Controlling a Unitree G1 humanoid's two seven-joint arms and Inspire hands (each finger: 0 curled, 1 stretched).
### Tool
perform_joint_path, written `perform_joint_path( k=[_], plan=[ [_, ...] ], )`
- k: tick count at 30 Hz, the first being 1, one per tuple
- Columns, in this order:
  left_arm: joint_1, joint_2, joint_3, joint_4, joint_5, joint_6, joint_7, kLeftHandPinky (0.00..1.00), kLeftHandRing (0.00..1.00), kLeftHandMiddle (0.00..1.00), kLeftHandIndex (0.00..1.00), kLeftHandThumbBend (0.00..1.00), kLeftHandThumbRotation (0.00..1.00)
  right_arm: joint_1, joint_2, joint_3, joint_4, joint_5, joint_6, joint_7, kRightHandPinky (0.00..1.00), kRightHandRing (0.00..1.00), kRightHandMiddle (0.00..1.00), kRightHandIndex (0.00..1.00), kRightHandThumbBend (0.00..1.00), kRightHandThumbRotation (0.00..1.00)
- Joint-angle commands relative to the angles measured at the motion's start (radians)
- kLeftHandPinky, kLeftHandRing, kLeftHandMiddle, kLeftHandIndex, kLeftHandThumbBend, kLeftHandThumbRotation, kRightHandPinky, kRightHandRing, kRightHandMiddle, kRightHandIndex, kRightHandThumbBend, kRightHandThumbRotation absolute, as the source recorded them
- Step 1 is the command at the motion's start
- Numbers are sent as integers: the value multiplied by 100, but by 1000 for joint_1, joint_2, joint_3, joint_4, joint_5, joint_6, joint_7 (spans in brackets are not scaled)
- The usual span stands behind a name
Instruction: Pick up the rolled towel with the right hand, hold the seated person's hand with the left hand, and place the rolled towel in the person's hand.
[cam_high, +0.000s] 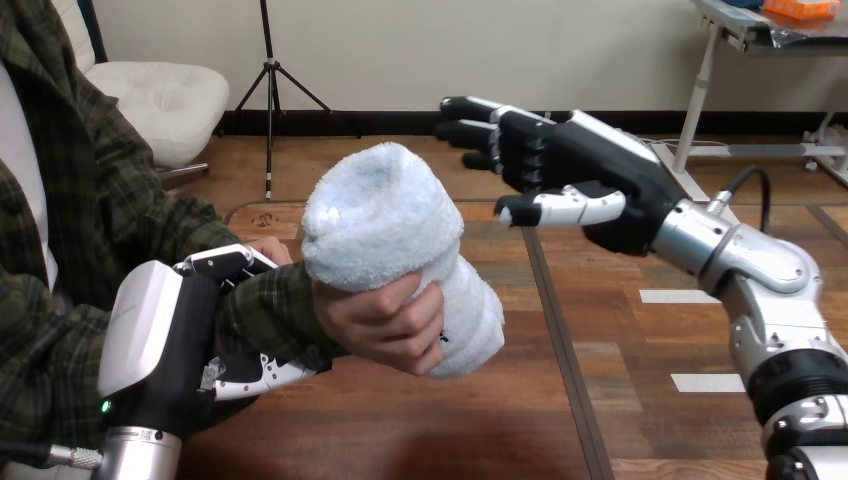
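The brown wooden surface (450, 430) lies beneath everything. Above it stands the pale blue rolled terry towel (385, 225), tilted, gripped round its middle by the person's hand (385, 325). The right robot hand (570, 170) hovers just to the right of the towel, fingers straight and spread, touching nothing. The left robot hand (165, 340) is clamped round the person's plaid-sleeved forearm (270, 310) just behind the wrist.

The towel appears delivered, so the risks lie in the parting. If the left robot hand squeezes or tugs as it lets go, it could jolt the arm and shake the towel loose. A careless sweep of the right robot hand could knock the roll's top.

The towel looks thick, soft and fluffy. Its top end is dimpled, and the roll is pinched in where the person's fingers press.
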Motion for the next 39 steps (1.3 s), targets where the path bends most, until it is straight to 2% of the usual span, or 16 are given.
perform_joint_path(
  k=[1,4,21,24,27,31,34,37,38,39],
  plan=[
    [-54,-1,-24,-18,-19,-53,-5,31,36,42,44,95,0,-22,-20,-31,-51,26,6,-18,100,99,92,93,100,41],
    [-54,2,-23,-17,-18,-56,-6,31,36,42,44,95,0,-12,-23,-37,-59,41,28,-11,100,99,93,94,100,41],
    [-52,10,-19,-18,-32,-62,-12,31,36,42,44,94,0,68,-31,-68,-94,100,28,26,100,100,93,95,100,39],
    [-51,11,-18,-22,-37,-59,-17,31,36,42,44,94,0,93,-31,-69,-108,102,21,16,100,100,93,94,100,39],
    [-50,12,-16,-22,-45,-62,-23,31,36,42,44,94,0,118,-29,-73,-124,112,37,17,100,100,93,94,100,40],
    [-55,19,-15,0,-47,-78,-17,33,38,44,45,95,0,156,-30,-73,-141,109,13,11,100,99,92,93,100,41],
    [-59,27,-14,33,-50,-94,-14,37,42,48,49,96,0,178,-29,-75,-152,108,6,7,100,98,91,92,100,42],
    [-63,39,-15,66,-48,-105,-18,44,49,54,57,98,0,197,-27,-79,-156,110,2,11,100,96,90,92,100,44],
    [-61,43,-15,66,-47,-101,-25,49,55,60,64,99,4,201,-26,-80,-154,113,4,15,100,96,89,92,100,44],
    [-60,45,-15,66,-47,-100,-30,52,57,62,66,99,6,204,-25,-80,-154,115,5,17,100,96,89,92,100,45]
  ],
)
